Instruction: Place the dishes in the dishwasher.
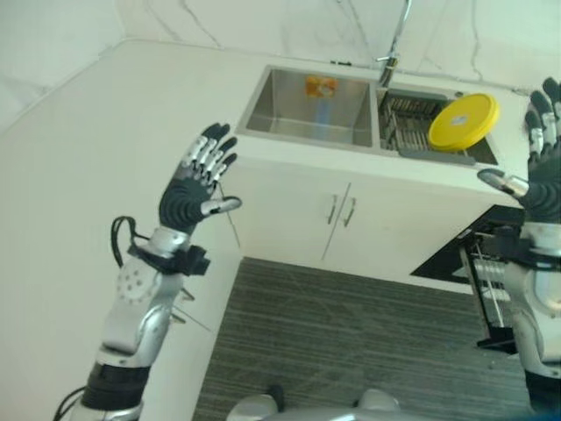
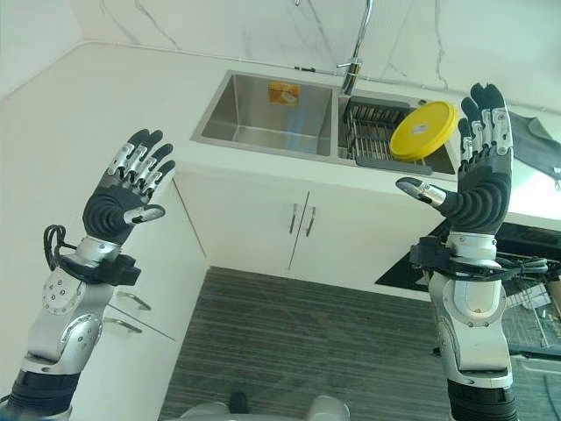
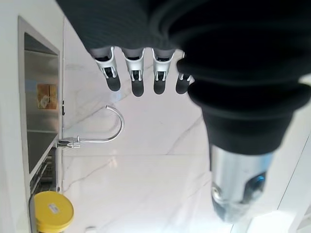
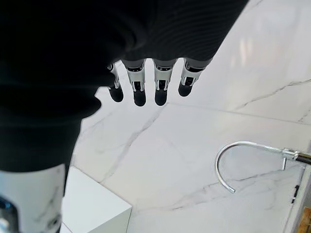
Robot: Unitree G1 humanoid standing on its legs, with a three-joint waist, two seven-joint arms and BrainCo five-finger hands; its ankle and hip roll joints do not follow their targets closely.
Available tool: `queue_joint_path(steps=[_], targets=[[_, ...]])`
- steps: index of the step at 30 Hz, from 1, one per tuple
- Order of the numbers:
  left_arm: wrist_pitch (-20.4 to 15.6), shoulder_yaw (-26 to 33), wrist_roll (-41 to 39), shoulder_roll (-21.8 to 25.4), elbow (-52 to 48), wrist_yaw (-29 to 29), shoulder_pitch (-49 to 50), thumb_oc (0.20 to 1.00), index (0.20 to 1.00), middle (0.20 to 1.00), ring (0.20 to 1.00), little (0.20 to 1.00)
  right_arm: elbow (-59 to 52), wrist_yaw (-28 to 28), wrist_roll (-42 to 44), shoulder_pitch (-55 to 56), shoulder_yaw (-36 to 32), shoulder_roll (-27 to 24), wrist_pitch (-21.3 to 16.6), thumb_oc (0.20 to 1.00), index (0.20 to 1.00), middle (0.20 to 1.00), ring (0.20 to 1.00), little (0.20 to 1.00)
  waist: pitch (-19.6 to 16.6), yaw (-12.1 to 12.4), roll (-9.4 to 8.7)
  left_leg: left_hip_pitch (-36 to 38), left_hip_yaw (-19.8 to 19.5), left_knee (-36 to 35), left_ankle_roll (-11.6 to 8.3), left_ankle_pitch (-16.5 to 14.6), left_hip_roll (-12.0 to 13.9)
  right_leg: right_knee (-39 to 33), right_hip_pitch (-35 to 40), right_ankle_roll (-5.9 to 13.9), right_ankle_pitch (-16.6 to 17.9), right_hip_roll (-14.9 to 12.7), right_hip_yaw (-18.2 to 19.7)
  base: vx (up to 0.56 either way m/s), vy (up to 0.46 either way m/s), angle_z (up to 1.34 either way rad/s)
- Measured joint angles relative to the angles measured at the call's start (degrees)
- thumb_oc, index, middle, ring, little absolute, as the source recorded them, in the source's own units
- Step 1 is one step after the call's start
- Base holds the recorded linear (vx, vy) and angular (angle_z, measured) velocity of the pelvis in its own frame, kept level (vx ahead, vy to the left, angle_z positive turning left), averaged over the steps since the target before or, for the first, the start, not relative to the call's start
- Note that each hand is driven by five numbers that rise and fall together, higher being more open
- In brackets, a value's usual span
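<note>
Currently I see left hand (image 2: 118, 206) and right hand (image 2: 479, 189) raised, fingers spread and empty; yellow plate (image 2: 422, 130) leans in the sink rack (image 2: 372, 132).

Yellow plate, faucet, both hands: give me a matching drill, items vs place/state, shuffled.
Items:
1. yellow plate
2. faucet
3. left hand
4. right hand

Places/states:
A. raised open in front of the corner cabinet
B. leaning in the right basin's dish rack
C. raised open near the yellow plate
D. behind the divider between the two basins

Pairs: 1-B, 2-D, 3-A, 4-C
</note>
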Motion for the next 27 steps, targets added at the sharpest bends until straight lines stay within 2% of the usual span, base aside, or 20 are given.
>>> queue_joint_path(steps=[1,2,3,4,5,6,7,8,9,11,12,13,15,20,21,23,25,27], targets=[[0.0,0.1,0.1,-0.1,0.1,0.6,0.0,1.000,1.000,1.000,1.000,1.000,0.8,0.6,0.0,-0.7,0.4,-0.2,0.0,1.000,1.000,1.000,1.000,1.000,0.0,0.0,0.04,0.2,1.7,0.0,-0.18,-0.1,0.6,-1.7,-0.5,-0.64,-0.4,-0.4,-2.6,0.13,-0.217,-0.87],[0.0,0.1,0.1,0.0,0.1,1.1,0.0,1.000,1.000,1.000,1.000,1.000,1.4,1.6,0.0,-1.0,0.7,-1.9,0.0,1.000,1.000,1.000,1.000,1.000,-0.1,0.0,-0.31,0.3,3.9,0.0,-0.72,-0.4,1.4,-11.9,0.3,-1.19,0.8,-0.6,-5.2,0.15,-0.256,-0.73],[0.0,0.1,0.1,0.0,0.2,1.2,0.0,1.000,1.000,1.000,1.000,1.000,1.4,1.7,0.1,-1.0,0.7,-2.1,0.0,1.000,1.000,1.000,1.000,1.000,0.0,-0.1,-0.37,0.3,4.1,0.0,-0.82,-0.4,1.4,-13.0,0.4,-1.24,0.9,-0.6,-5.3,0.14,-0.262,-0.50],[0.0,0.1,0.1,0.0,0.2,1.3,0.1,1.000,1.000,1.000,1.000,1.000,1.5,2.0,0.1,-0.9,0.7,-2.3,0.0,1.000,1.000,1.000,1.000,1.000,-0.1,-0.3,-0.47,0.3,4.3,0.0,-1.06,-0.5,1.5,-15.9,0.8,-0.89,1.6,-0.6,-5.5,0.09,-0.157,-0.21],[0.0,0.1,0.1,-0.1,0.2,1.7,0.5,1.000,1.000,1.000,1.000,1.000,1.5,2.5,0.1,-0.6,0.7,-2.3,0.0,1.000,1.000,1.000,1.000,1.000,-0.4,-1.1,-1.13,0.2,4.8,-0.1,-2.18,-0.6,1.6,-26.3,2.9,0.40,3.7,-0.3,-6.0,0.14,-0.208,-0.21],[0.0,0.0,0.1,-0.1,0.2,1.7,0.7,1.000,1.000,1.000,1.000,1.000,1.5,2.6,0.1,-0.4,0.7,-2.3,0.0,1.000,1.000,1.000,1.000,1.000,-0.4,-1.5,-1.55,0.2,4.7,-0.2,-2.81,-0.6,1.5,-29.0,3.5,1.05,4.7,-0.4,-5.7,0.18,-0.232,-0.21],[-0.3,0.1,0.3,0.1,0.4,1.6,1.4,1.000,1.000,1.000,1.000,1.000,2.1,2.5,0.1,-0.3,1.5,-1.9,-0.4,1.000,1.000,1.000,1.000,1.000,-0.6,-2.0,-2.64,0.2,4.4,-0.1,-4.30,-1.3,1.3,-28.9,3.2,0.90,5.7,-0.6,-4.7,0.25,-0.295,0.03],[-0.6,-0.1,0.4,0.0,1.0,1.6,2.1,1.000,1.000,1.000,1.000,1.000,3.1,2.6,0.1,0.1,2.5,-0.8,-0.7,1.000,1.000,1.000,1.000,1.000,-0.6,-3.0,-3.44,0.3,3.8,0.0,-4.97,-1.8,1.4,-27.9,3.4,1.35,6.9,-0.7,-4.4,0.24,-0.248,0.13],[-0.6,-1.0,0.4,-0.9,1.7,1.6,3.0,1.000,1.000,1.000,1.000,1.000,3.8,2.6,0.1,1.0,2.5,-0.2,-0.9,1.000,1.000,1.000,1.000,1.000,-0.7,-3.3,-2.76,0.4,2.9,-0.1,-6.31,-1.6,2.9,-27.8,3.6,-1.85,7.9,1.0,-5.1,0.32,-0.334,0.10],[-0.5,-2.1,0.7,-1.3,1.7,1.5,5.2,1.000,1.000,1.000,1.000,1.000,4.3,2.6,0.2,1.6,2.4,-0.6,-0.9,1.000,1.000,1.000,1.000,1.000,-0.1,-4.0,0.36,0.7,2.9,-1.2,-8.67,0.2,5.9,-27.2,3.4,-3.06,7.2,4.8,-5.9,0.31,-0.326,-0.10],[-0.4,-2.2,2.0,-1.8,1.7,1.3,5.5,1.000,1.000,1.000,1.000,1.000,4.5,2.7,0.4,2.1,2.2,-1.1,-0.9,1.000,1.000,1.000,1.000,1.000,0.4,-4.6,1.78,1.7,2.9,-1.6,-9.21,0.6,7.7,-26.8,4.2,-4.25,6.9,6.7,-6.3,0.29,-0.304,-0.11],[-0.4,-2.2,2.1,-2.0,1.6,1.2,5.3,1.000,1.000,1.000,1.000,1.000,4.5,2.6,1.0,2.1,2.0,-1.7,-0.9,1.000,1.000,1.000,1.000,1.000,0.5,-5.0,2.52,2.8,2.7,-2.0,-9.52,0.8,8.9,-26.8,5.3,-5.42,6.3,8.0,-6.3,0.31,-0.327,0.01],[-0.3,-2.1,2.1,-2.6,1.5,1.2,4.3,1.000,1.000,1.000,1.000,1.000,4.5,2.5,1.7,2.0,2.0,-2.5,-1.0,1.000,1.000,1.000,1.000,1.000,0.6,-6.2,3.23,5.1,1.8,-1.9,-9.94,1.0,10.6,-26.9,8.2,-5.96,4.3,9.5,-7.5,0.29,-0.304,0.14],[0.1,-2.0,2.0,-3.6,-1.1,1.7,3.3,1.000,1.000,1.000,1.000,1.000,4.0,2.9,1.8,-0.8,2.3,-3.4,-0.3,1.000,1.000,1.000,1.000,1.000,0.5,-6.3,4.65,6.0,1.5,-1.8,-10.25,0.8,11.8,-25.5,8.9,-8.03,1.6,10.0,-8.3,0.30,-0.344,0.10],[0.1,-2.0,2.0,-3.9,-1.3,1.6,3.3,1.000,1.000,1.000,1.000,1.000,3.8,3.2,2.0,-1.2,2.1,-3.7,0.6,1.000,1.000,1.000,1.000,1.000,0.4,-6.1,5.56,5.6,1.6,-1.2,-11.39,0.0,12.4,-22.8,7.7,-8.10,0.1,10.5,-8.2,0.24,-0.315,0.00],[0.2,-1.0,1.3,-4.0,-1.5,1.6,3.7,1.000,1.000,1.000,1.000,1.000,2.9,3.8,2.4,-1.1,1.9,-3.8,1.4,1.000,1.000,1.000,1.000,1.000,0.1,-5.4,5.24,3.2,1.6,2.1,-11.82,-0.5,12.6,-18.9,4.8,-8.34,-2.1,10.1,-7.8,0.22,-0.269,-0.04],[0.7,0.4,-1.3,-4.0,-1.2,1.1,3.8,1.000,1.000,1.000,1.000,1.000,3.4,4.8,2.9,-1.1,2.0,-4.9,1.7,1.000,1.000,1.000,1.000,1.000,0.0,-4.6,5.01,0.6,1.2,6.7,-11.72,-0.4,13.0,-16.4,3.3,-9.51,-4.0,10.1,-7.0,0.23,-0.258,-0.12],[1.3,0.3,-3.0,-4.7,-0.5,0.3,5.3,1.000,1.000,1.000,1.000,1.000,3.8,5.6,4.1,-0.2,1.8,-4.6,2.8,1.000,1.000,1.000,1.000,1.000,-0.3,-3.8,4.78,-2.3,-0.5,15.2,-11.40,-0.1,13.2,-15.7,3.6,-10.30,-5.6,9.8,-5.6,0.16,-0.146,-0.18]])
